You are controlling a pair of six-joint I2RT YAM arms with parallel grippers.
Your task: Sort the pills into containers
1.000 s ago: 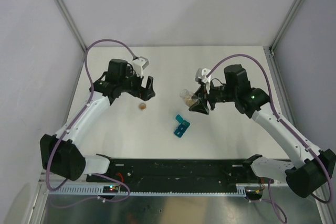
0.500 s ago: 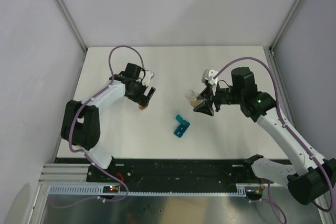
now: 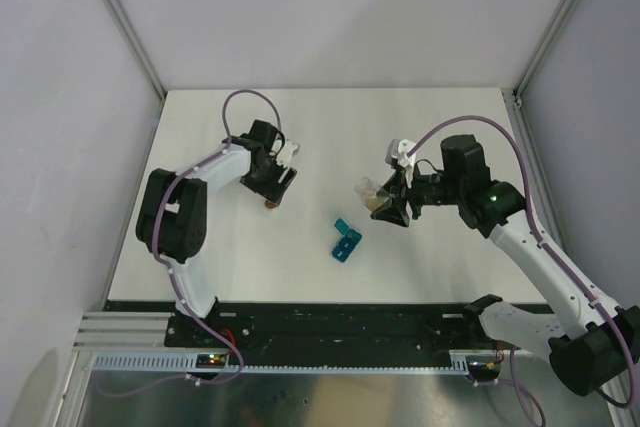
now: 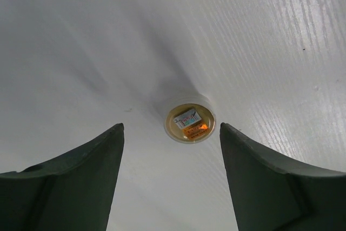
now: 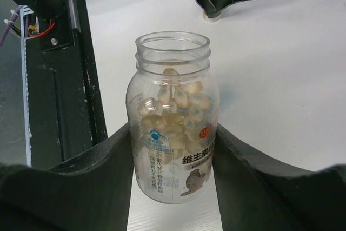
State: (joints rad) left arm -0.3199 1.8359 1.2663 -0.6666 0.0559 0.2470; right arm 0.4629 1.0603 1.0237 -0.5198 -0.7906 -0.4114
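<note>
Two grippers: left gripper (image 4: 170,129) wide, straddling a small round cap (image 4: 190,124) without touching it; right gripper (image 5: 173,129) clamped on the open pill bottle (image 5: 172,93).
Containers: teal containers (image 3: 345,242) lie on the table (image 3: 450,247) (lid state too small to tell).
Bottle from containers: beyond, slightly right, near.
Cap from containers: beyond, left.
Long axis: roughly near-to-far, slightly tilted.
Nearer arm: right; its pour likely means moving nearward and left.

A robotics lab cell — plain grey walls (image 3: 340,17), aluminium posts (image 3: 121,19), white table (image 3: 330,137), arms (image 3: 205,172) on a black rail (image 3: 340,325).
</note>
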